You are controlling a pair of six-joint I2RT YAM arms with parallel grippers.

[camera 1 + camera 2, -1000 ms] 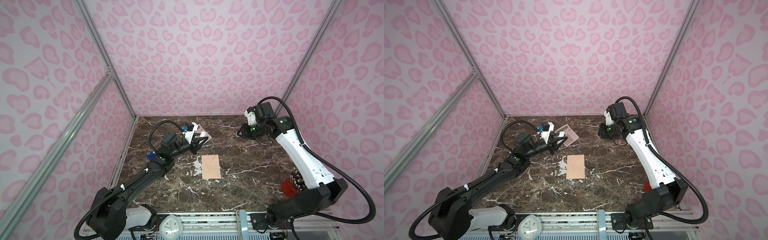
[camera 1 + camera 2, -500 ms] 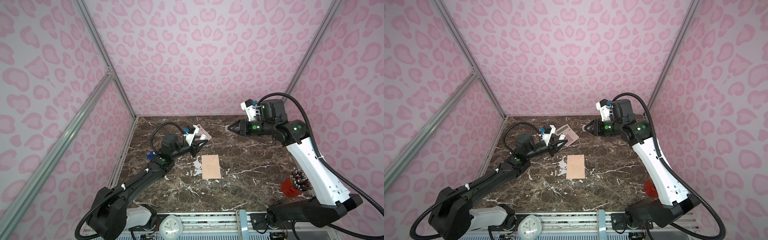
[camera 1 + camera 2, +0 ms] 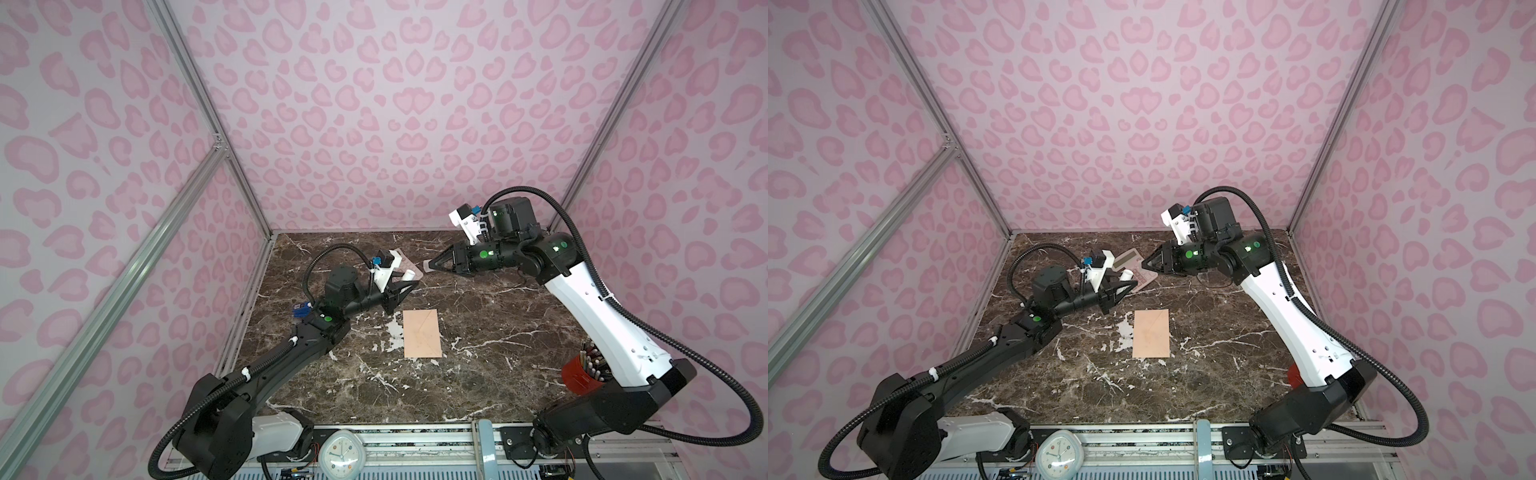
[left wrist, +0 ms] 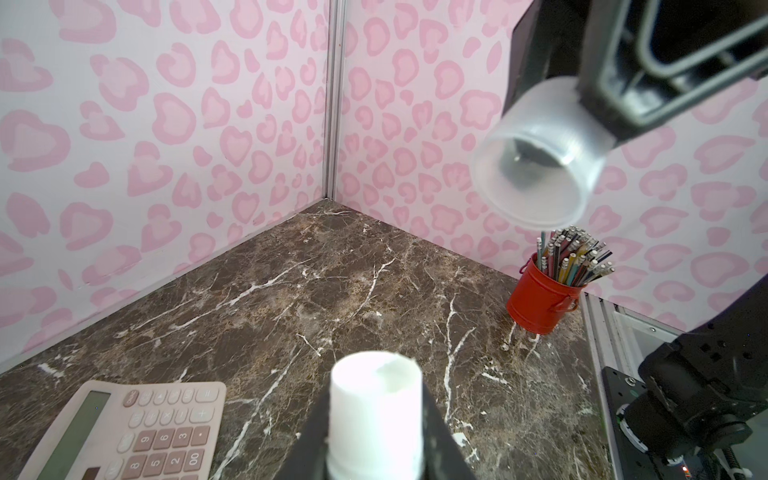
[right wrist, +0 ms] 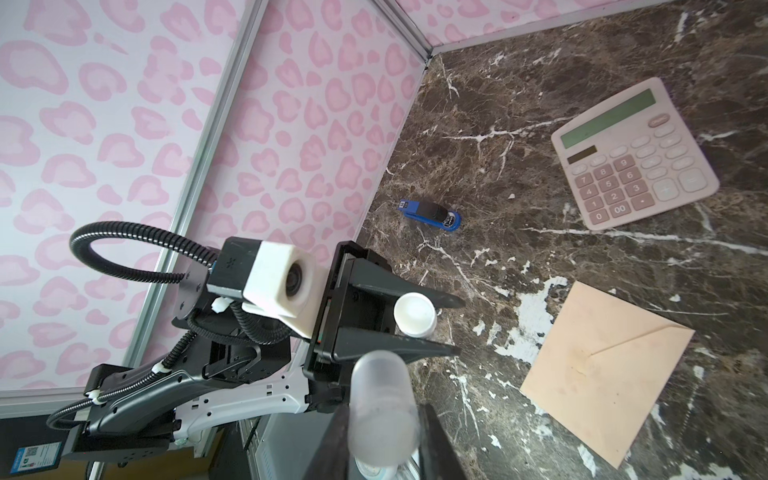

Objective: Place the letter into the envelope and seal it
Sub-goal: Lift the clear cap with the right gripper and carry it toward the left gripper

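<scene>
Fig.: clearance near envelope (image 3: 422, 338).
Tabletop (image 3: 498, 374) bare on all sides; calculator (image 3: 1126, 259) behind, pencil bucket (image 3: 578, 377) well apart, rt.

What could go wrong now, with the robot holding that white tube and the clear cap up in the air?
1. The right end effector grips the clear cap by one end only, so it might slip and roll off across the table.
2. The envelope lies loose on the table with nothing holding it. Pressing the white tube, held in the left end effector, onto it might slide or crumple it.
</scene>
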